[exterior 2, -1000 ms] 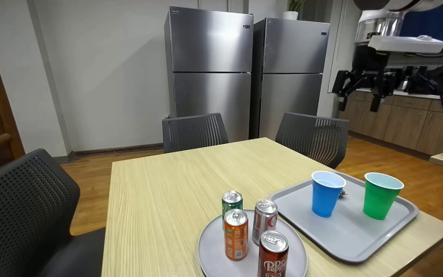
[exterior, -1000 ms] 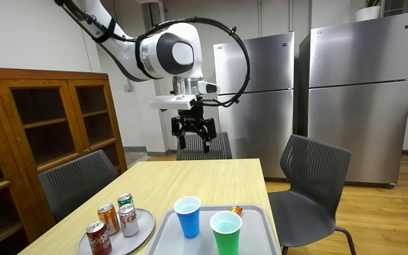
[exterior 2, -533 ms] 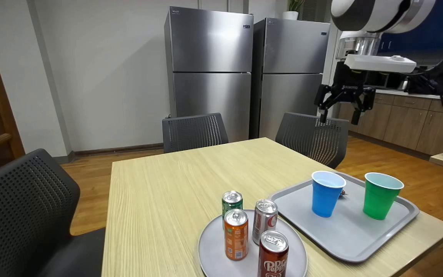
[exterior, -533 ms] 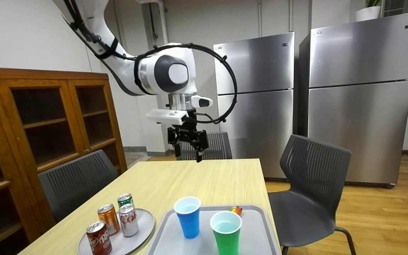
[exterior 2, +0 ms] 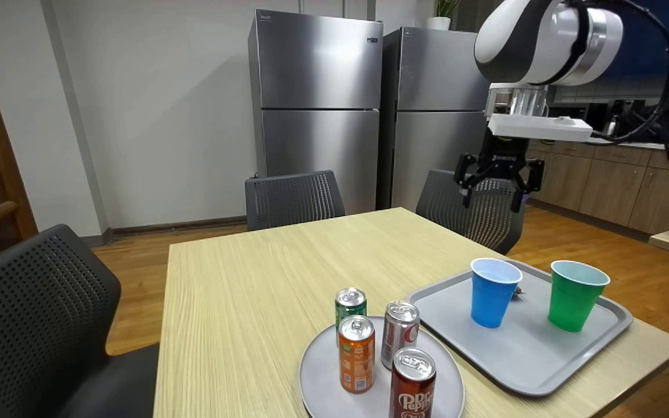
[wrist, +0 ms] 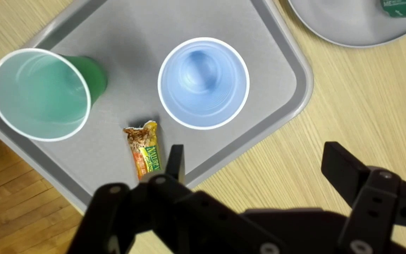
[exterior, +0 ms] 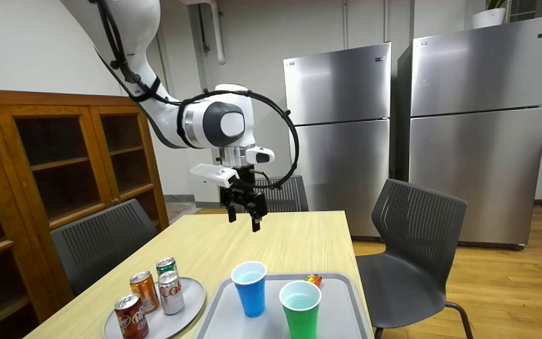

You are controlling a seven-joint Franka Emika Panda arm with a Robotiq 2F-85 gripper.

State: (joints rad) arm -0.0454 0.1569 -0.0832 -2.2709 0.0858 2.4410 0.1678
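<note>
Jaws wide apart and holding nothing, the gripper (exterior: 243, 222) hangs above the tabletop (exterior: 299, 240), apparently just off one edge of the tray (exterior 2: 520, 354). Near that edge lies the snack bar (wrist: 145, 151), its end hidden behind the gripper in the wrist view; the blue cup (wrist: 203, 83) stands close by, and the green cup (wrist: 44, 94) farther toward another edge. A low sweep inward could clip the blue cup's rim and topple it, since it looks light and narrow at the base; touching down on the tray's lip might tilt or shove all that it carries. Against half a second ago, the gripper sits lower in both exterior views, while both cups, the snack bar, and the cans (exterior 2: 357, 357) on their plate (exterior 2: 322, 383) look unmoved.
</note>
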